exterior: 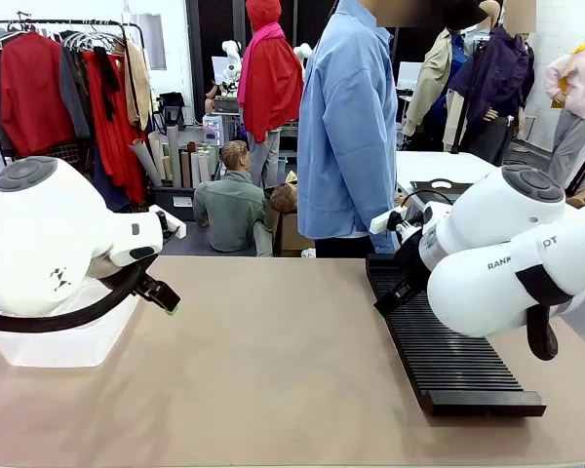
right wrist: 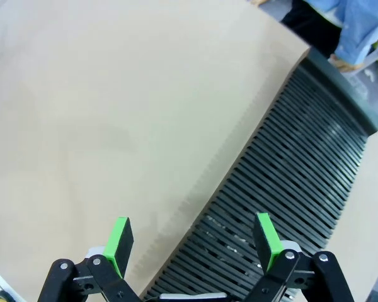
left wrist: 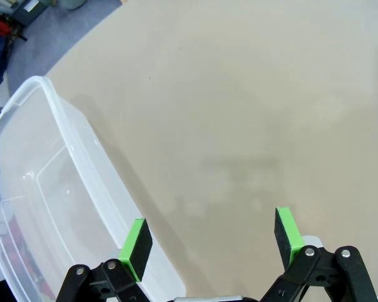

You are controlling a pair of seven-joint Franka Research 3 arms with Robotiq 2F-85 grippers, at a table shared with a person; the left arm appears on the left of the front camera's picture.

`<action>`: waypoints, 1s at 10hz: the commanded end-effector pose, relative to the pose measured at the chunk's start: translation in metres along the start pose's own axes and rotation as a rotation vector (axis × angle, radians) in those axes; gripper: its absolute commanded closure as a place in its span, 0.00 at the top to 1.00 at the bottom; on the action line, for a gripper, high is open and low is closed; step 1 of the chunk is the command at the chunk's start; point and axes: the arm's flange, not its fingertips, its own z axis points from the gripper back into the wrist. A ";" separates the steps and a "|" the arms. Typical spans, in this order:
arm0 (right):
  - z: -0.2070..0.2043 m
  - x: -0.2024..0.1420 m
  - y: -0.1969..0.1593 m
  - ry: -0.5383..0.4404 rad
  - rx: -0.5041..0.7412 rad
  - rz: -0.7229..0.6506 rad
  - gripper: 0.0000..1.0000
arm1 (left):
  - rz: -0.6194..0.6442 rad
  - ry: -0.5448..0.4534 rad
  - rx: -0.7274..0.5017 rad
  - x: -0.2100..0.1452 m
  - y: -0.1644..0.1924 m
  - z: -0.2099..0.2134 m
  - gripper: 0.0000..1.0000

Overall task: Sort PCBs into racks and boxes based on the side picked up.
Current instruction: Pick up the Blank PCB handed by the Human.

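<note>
1. PCBs: I can't tell where they are. Neither gripper holds one, and the tub and rack slots look empty.
2. Rack (exterior: 448, 341): long, black and ribbed, lying on the robot's right side of the table (exterior: 273, 380) and running away toward the person (exterior: 346, 127).
3. Clear tub (left wrist: 82, 126): sits at the robot's left table edge, well apart from the rack.
4. Left gripper (left wrist: 211, 239): jaws released and spread wide, nothing between the green pads (left wrist: 137, 248). It hovers over bare tabletop just beside the tub's rim.
5. Right gripper (right wrist: 193, 242): jaws also released and empty. It hangs over the rack's inner edge, one pad above the ribs and one above the table.
6. My read of the step: a ready pose, with sorting not yet begun and a board probably to come from the person's side.
7. To do it well:
   - Keep both jaws wide until a board is squarely between the pads.
   - Check which face is up before committing.
   - Pinch by the board's edge.
   - For the rack, line the board up parallel to the ribs before lowering.
   - For the tub, clear the rim, then release low.
8. Risk: a thin flat board could slip or jam crooked in a slot.
</note>
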 end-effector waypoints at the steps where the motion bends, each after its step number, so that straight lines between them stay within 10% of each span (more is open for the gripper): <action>1: 0.013 0.011 -0.018 -0.028 0.006 -0.046 1.00 | 0.004 0.009 -0.009 0.007 0.010 0.013 1.00; 10: 0.048 0.023 -0.119 0.011 0.335 -0.291 1.00 | 0.080 -0.166 -0.478 -0.031 0.096 0.091 1.00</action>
